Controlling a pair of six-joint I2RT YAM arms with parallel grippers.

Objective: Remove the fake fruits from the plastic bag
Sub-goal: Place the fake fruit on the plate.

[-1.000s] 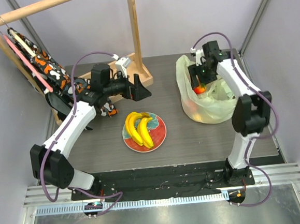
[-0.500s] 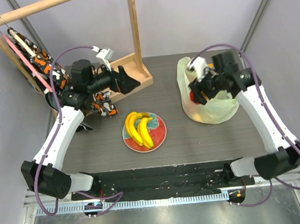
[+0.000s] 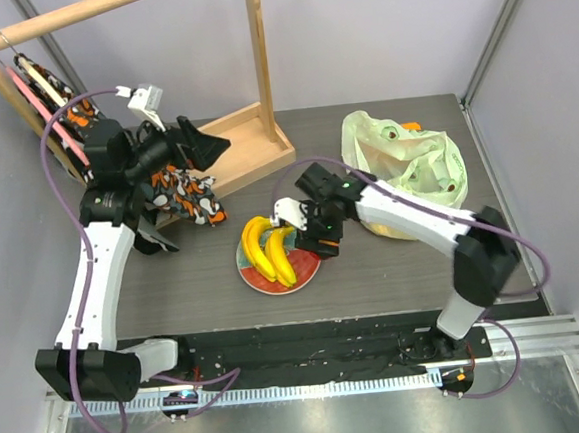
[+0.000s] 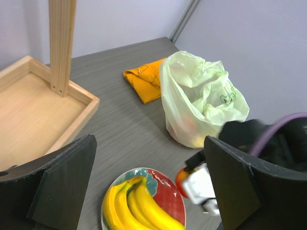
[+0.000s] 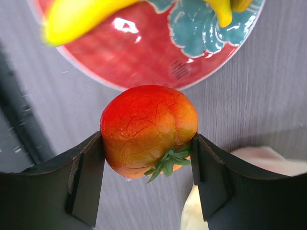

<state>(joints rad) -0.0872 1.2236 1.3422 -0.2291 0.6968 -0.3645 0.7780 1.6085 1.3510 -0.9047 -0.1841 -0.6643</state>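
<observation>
My right gripper (image 3: 316, 237) is shut on a small orange-red fruit with a green stem (image 5: 148, 129). It holds the fruit just above the table at the right rim of the red and teal plate (image 3: 310, 265). The fruit also shows in the left wrist view (image 4: 181, 179). A bunch of yellow bananas (image 3: 270, 250) lies on the plate. The pale yellow-green plastic bag (image 3: 406, 172) sits slumped at the back right, with something orange showing faintly through its wall (image 4: 192, 136). My left gripper (image 3: 199, 143) is open and empty, held high at the back left.
A wooden rack with a tray base (image 3: 249, 149) stands at the back left, a patterned black, orange and white cloth (image 3: 177, 190) beside it. A folded orange cloth (image 4: 146, 79) lies behind the bag.
My right gripper has come out of the bag with the orange-red fruit and swung left to the plate's edge. My left gripper has drawn back to the left and risen.
</observation>
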